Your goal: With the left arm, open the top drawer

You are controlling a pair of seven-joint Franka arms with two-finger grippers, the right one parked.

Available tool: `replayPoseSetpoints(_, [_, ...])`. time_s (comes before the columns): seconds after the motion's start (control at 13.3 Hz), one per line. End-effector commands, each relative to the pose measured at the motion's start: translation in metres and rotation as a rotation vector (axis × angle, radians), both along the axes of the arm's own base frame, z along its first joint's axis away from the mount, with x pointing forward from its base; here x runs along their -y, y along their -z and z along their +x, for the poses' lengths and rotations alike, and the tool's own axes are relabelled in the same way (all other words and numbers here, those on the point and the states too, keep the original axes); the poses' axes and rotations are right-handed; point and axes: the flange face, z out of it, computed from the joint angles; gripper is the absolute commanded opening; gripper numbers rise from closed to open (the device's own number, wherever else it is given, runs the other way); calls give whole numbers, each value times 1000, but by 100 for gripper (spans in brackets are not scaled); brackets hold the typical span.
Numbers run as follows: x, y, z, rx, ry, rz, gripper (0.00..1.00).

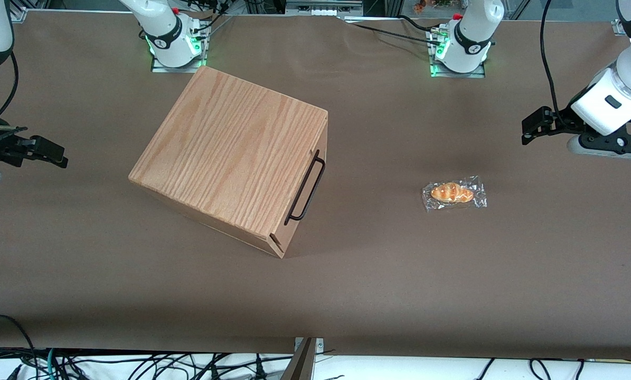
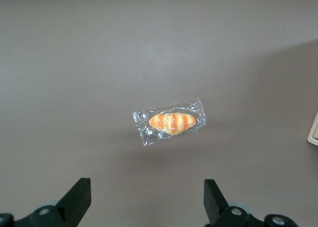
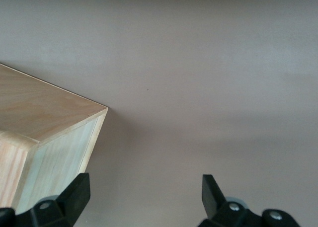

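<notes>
The oak-grain cabinet (image 1: 231,153) stands skewed on the brown table, and its corner also shows in the right wrist view (image 3: 44,127). Its top drawer (image 1: 318,138) is pushed in flush, with the front facing the working arm's end of the table. The long black wire handle (image 1: 305,186) sticks out from that front. My left arm (image 1: 619,97) hangs above the table at its own end, far from the handle. Its gripper (image 1: 529,132) (image 2: 146,199) is open, with nothing between the dark fingers (image 2: 78,197). The lower drawer is hidden under the cabinet's top.
A wrapped orange bread roll (image 1: 453,193) (image 2: 170,121) lies on the table between the cabinet's front and my gripper, below the wrist camera. Both arm bases (image 1: 460,47) stand at the table edge farthest from the front camera.
</notes>
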Motion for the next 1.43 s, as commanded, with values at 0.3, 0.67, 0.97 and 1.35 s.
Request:
replayPoseSetpoints(0.3, [-1,-6,4,-6,-8,-4,100])
replayPoseSetpoints(0.67, [-1,-5,3,-15,-7,-3,100])
replayPoseSetpoints(0.97, [-1,-5,3,-15,-7,-3,100])
replayPoseSetpoints(1.35, [1,-3,1,-35,-4,-4,100])
